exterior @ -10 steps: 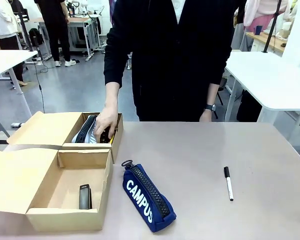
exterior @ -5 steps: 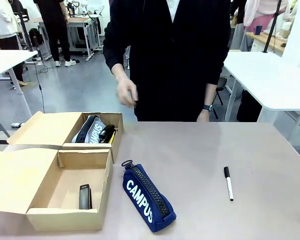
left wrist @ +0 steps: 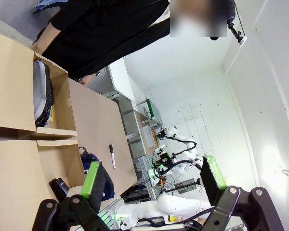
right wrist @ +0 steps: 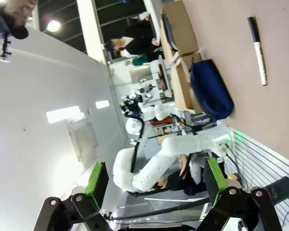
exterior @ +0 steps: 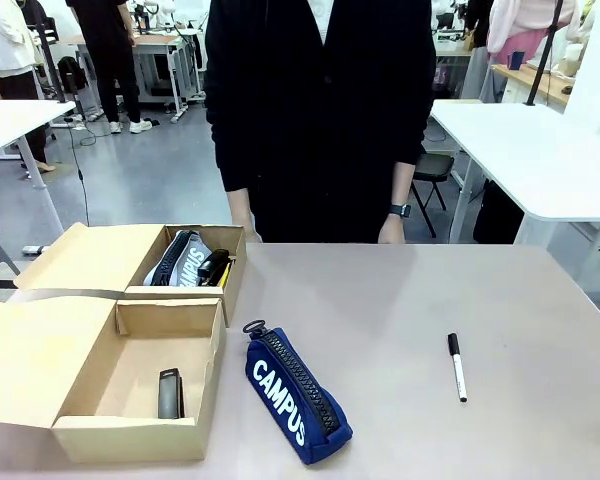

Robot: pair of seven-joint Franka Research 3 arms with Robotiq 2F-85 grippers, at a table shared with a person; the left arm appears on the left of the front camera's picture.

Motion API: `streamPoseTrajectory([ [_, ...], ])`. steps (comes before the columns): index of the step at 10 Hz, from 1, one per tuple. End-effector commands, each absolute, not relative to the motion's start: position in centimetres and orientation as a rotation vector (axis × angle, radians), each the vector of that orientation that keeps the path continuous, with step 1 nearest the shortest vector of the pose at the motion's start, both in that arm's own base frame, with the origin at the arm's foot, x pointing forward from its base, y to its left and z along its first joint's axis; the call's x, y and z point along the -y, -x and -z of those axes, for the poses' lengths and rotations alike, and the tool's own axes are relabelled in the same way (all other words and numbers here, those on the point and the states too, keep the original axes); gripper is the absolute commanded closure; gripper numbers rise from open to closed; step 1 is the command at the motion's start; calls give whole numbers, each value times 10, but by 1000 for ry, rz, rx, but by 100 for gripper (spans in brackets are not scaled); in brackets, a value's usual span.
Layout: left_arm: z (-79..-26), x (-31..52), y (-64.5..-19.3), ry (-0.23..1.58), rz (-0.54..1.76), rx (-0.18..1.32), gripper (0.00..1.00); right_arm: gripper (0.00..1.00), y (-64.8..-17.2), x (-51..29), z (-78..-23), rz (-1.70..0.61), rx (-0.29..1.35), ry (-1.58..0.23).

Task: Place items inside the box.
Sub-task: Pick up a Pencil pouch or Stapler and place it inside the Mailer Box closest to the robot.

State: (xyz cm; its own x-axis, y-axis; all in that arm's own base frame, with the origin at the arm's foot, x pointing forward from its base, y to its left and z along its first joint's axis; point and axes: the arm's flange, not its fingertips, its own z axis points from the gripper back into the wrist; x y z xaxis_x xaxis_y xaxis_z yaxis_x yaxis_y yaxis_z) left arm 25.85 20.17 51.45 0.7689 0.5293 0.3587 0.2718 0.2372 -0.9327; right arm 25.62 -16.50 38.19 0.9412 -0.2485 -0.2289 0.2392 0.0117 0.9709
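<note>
At the table's near edge, the navy CAMPUS pencil case [exterior: 298,397] lies just beside the open cardboard box [exterior: 130,440] at the near-left corner, with a black stapler [exterior: 170,393] inside. The marker [exterior: 457,366] lies toward the right edge. Our left gripper [left wrist: 151,175] and right gripper [right wrist: 155,177] gape wide, holding nothing. We judge the case soft and light, best pinched across its middle.

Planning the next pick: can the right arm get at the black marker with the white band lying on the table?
Probably yes. The black marker with the white band lies alone on the bare table, apart from the navy zip pencil case, and the right gripper is open.
</note>
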Motion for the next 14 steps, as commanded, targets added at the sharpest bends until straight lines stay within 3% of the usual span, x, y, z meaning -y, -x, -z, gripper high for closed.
streamPoseTrajectory([
  [1, -515, -200, -259, 1365, -183, 750, 0, 0, -251, 97, -401, 333, -14, -1372],
  [3, -515, -200, -259, 1365, -183, 750, 0, 0, -246, 45, -423, 374, -21, -1228],
  [4, -515, -200, -259, 1365, -183, 750, 0, 0, -239, 7, -420, 421, -176, -914],
  [5, -515, -200, -259, 1365, -183, 750, 0, 0, -229, -24, -418, 296, -205, -751],
  [6, -515, -200, -259, 1365, -183, 750, 0, 0, -217, -39, -419, 181, -78, -563],
  [7, -515, -200, -259, 1365, -183, 750, 0, 0, -299, 67, -451, 369, -84, -1017],
  [9, -515, -200, -259, 1365, -183, 750, 0, 0, -299, 67, -451, 369, -84, -1017],
  [11, -515, -200, -259, 1365, -183, 750, 0, 0, -303, 11, -458, 225, -118, -775],
  [12, -515, -200, -259, 1365, -183, 750, 0, 0, -307, -15, -456, -4, -140, -798],
  [13, -515, -200, -259, 1365, -183, 750, 0, 0, -306, -43, -458, -439, -197, -835],
  [14, -515, -200, -259, 1365, -183, 750, 0, 0, -315, -55, -458, -1, -82, -698],
])
